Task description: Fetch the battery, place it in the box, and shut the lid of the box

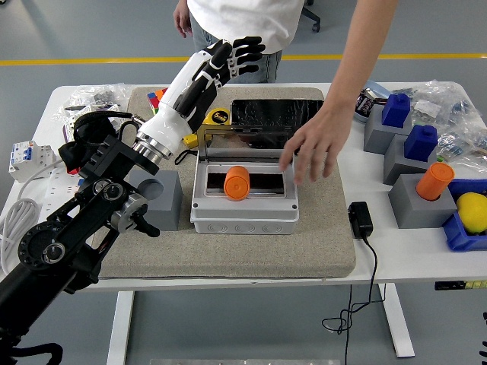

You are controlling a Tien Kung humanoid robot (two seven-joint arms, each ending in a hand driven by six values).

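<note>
The orange battery (237,183) was seen inside the grey box (243,204), with 1 round end in view. It was placed in the left half of the box's dark recess, with free room left in the recess to its right. The box's lid (245,141) was held upright along the far edge, open, with a black tray (275,112) just behind it. The box was set on a grey mat (319,236), with bare mat left at its near side and to its right, and a grey block (161,199) just beside its left wall. The left hand (228,59) was raised well above and beyond the box, to the far left of the battery and well apart from it; its fingers (247,52) were loosely spread and nothing was held in them. The right hand was not seen. A person's hand (316,146) was reached in from the far side and held open over the right end of the box, near the lid's right edge; whether it touched the box could not be told. A black adapter (359,219) was lying on the white table (403,255) just off the mat's right edge.
</note>
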